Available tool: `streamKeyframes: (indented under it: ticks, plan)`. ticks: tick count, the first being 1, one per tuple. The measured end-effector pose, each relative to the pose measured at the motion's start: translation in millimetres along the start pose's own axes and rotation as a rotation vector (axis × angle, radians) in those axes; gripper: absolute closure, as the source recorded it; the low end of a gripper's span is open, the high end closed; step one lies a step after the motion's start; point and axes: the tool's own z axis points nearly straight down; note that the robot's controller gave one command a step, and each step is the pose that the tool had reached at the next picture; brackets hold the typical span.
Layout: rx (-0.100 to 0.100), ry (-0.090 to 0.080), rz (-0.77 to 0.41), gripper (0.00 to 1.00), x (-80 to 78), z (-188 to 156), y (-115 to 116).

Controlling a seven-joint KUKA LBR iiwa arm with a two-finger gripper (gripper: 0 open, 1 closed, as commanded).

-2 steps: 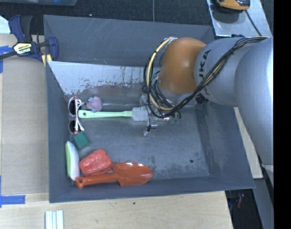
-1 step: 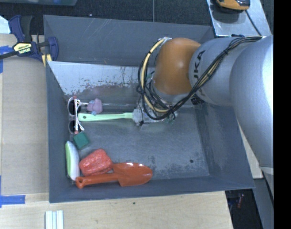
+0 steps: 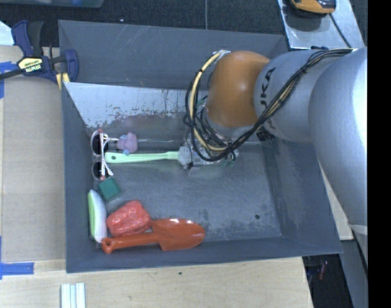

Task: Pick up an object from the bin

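Observation:
My gripper (image 3: 187, 157) is low in the middle of the bin, mostly hidden under the arm's orange cover. It sits right at the right end of a pale green stick-like brush (image 3: 143, 157) that lies flat and points left. How it stands to the brush's end is hidden. A small lilac toy (image 3: 126, 143) lies just above the brush's left part. White-framed sunglasses (image 3: 100, 154) lie at the brush's left end.
Along the bin's left and front lie a small dark green block (image 3: 109, 188), a white and green oblong thing (image 3: 96, 215), a red crumpled lump (image 3: 127, 218) and an orange plastic scoop (image 3: 163, 235). The arm covers the bin's upper right.

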Motion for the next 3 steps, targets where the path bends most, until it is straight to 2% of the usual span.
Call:
streamKeyframes:
  ticks: [3]
  plan:
    - [0.0,-0.005,-0.001,1.0,-1.2,-43.4,-0.4]
